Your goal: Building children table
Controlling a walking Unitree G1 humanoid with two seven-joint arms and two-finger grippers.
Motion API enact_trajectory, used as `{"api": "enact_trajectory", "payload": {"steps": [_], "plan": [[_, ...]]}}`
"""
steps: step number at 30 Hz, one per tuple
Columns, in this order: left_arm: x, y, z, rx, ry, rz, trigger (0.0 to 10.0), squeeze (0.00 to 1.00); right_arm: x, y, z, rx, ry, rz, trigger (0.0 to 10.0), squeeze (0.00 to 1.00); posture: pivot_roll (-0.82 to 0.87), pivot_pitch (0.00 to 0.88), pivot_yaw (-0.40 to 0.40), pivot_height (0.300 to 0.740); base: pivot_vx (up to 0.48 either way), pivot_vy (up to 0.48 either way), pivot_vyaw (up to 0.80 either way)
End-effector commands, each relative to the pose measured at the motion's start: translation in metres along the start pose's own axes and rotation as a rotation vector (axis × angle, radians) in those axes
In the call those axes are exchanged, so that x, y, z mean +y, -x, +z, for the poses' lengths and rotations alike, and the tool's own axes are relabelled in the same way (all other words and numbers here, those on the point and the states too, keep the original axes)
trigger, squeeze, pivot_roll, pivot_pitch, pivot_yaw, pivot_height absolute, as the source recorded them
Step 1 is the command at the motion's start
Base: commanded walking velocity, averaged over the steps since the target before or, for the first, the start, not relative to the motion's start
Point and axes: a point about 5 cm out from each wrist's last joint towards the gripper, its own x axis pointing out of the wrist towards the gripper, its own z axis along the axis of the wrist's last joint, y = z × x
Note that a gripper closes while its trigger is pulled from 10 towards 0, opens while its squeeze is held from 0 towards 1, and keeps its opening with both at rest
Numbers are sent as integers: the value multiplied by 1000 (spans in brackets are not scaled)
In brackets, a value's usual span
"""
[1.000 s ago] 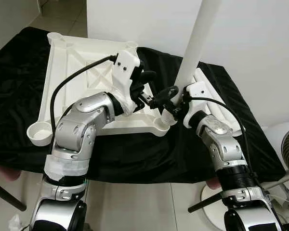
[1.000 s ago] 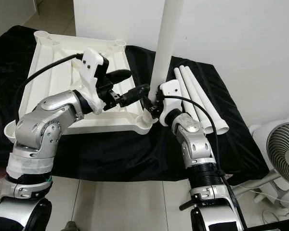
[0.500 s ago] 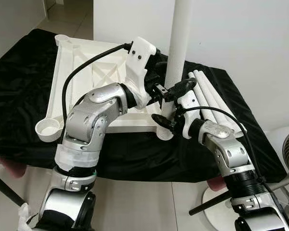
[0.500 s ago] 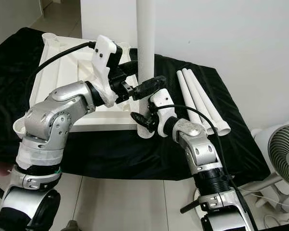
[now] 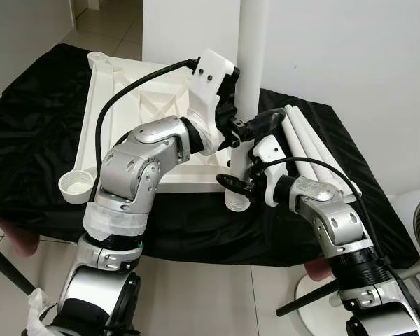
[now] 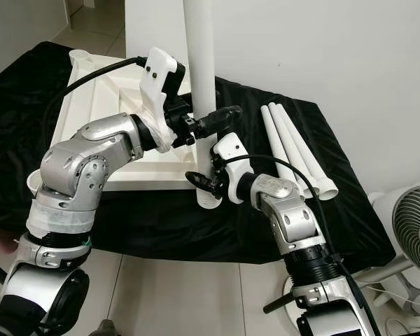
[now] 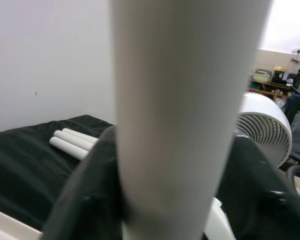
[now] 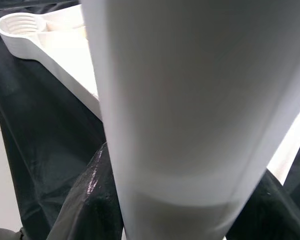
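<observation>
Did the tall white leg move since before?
Yes. The white leg leaned right before; now it stands upright in front of the tabletop's near edge.

From the head we look forward and down with both eyes, sharing the black-draped table (image 5: 28, 119). Our wrist cameras press close against the upright white plastic tube leg (image 7: 185, 115), facing across it.

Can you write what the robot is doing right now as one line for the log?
step: fitting leg into corner socket | white leg: upright | left gripper: shut on leg, higher | right gripper: shut on leg, low | tabletop: upside down on black cloth
</observation>
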Motion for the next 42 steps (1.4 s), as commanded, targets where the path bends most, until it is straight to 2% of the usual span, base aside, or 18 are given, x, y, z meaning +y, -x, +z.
{"api": "enact_trajectory", "payload": {"steps": [1, 11, 12, 13, 14, 15, 16, 19, 21, 22, 23, 24, 25, 26, 30, 33, 37, 42], "plan": [[-6, -7, 3, 2, -2, -47, 0, 0, 0, 2, -2, 16, -2, 4, 10000, 0, 203, 0, -173, 740, 0, 0, 0], [-5, -8, 3, 22, -8, -33, 0, 0, -3, 1, -1, -2, -33, -41, 10000, 0, 200, 7, -170, 740, 0, 0, 0], [-5, -8, 3, 26, -9, -32, 4000, 0, -4, 1, -1, -7, -40, -47, 10000, 0, 200, 7, -170, 740, 0, 0, 0], [-5, -8, 3, 26, -9, -32, 4000, 0, -4, 1, -1, -7, -40, -47, 10000, 0, 200, 7, -170, 740, 0, 0, 0], [-3, -9, 3, 39, -12, -15, 10000, 0, -4, 1, -1, -17, -47, -55, 10000, 620, 200, 7, -170, 740, 0, 0, 0], [-3, -9, 3, 39, -12, -15, 10000, 0, -4, 1, -1, -17, -47, -55, 10000, 620, 200, 7, -170, 740, 0, 0, 0], [-1, -10, 3, 49, -9, 15, 10000, 0, -6, 1, 0, -33, -54, -83, 10000, 1000, 199, 11, -169, 740, 0, 0, 0], [3, -11, 4, 58, -4, 60, 10000, 0, -7, 0, 2, -47, -52, -115, 10000, 1000, 199, 10, -171, 740, 0, 0, 0], [6, -13, 3, 88, 3, 102, 10000, 0, -8, -2, 3, -62, -52, -158, 10000, 1000, 199, 10, -171, 740, 0, 0, 0], [10, -15, 3, 108, 9, 148, 10000, 0, -10, -5, 4, -76, -46, -218, 10000, 1000, 195, 10, -173, 740, 0, 0, 0], [10, -15, 3, 108, 9, 148, 10000, 0, -10, -5, 4, -76, -46, -218, 10000, 1000, 195, 10, -173, 740, 0, 0, 0], [12, -17, 4, 120, 17, 180, 10000, 0, -9, -9, 4, -80, -49, -261, 10000, 51, 193, 7, -174, 740, 0, 0, 0], [12, -17, 4, 120, 17, 180, 10000, 0, -9, -9, 4, -80, -49, -261, 10000, 51, 193, 7, -174, 740, 0, 0, 0], [17, -20, 6, 128, 6, 237, 10000, 0, -7, -15, 3, -79, -54, -316, 10000, 0, 192, 4, -174, 740, 0, 0, 0], [21, -24, 11, 125, -13, 319, 10000, 0, -1, -25, 0, -65, -43, -394, 10000, 0, 190, 2, -177, 740, 0, 0, 0], [21, -29, 17, 95, -20, 386, 10000, 0, 7, -36, -5, -57, -70, -504, 10000, 0, 197, 0, -186, 740, 0, 0, 0], [18, -34, 21, 83, -18, 403, 10000, 0, 13, -42, -8, -68, -126, -562, 10000, 0, 199, 0, -189, 740, 0, 0, 0], [10, -41, 26, 62, -5, 389, 10000, 0, 15, -47, -7, -98, -136, -624, 10000, 0, 201, 0, -194, 740, 0, 0, 0]]}}
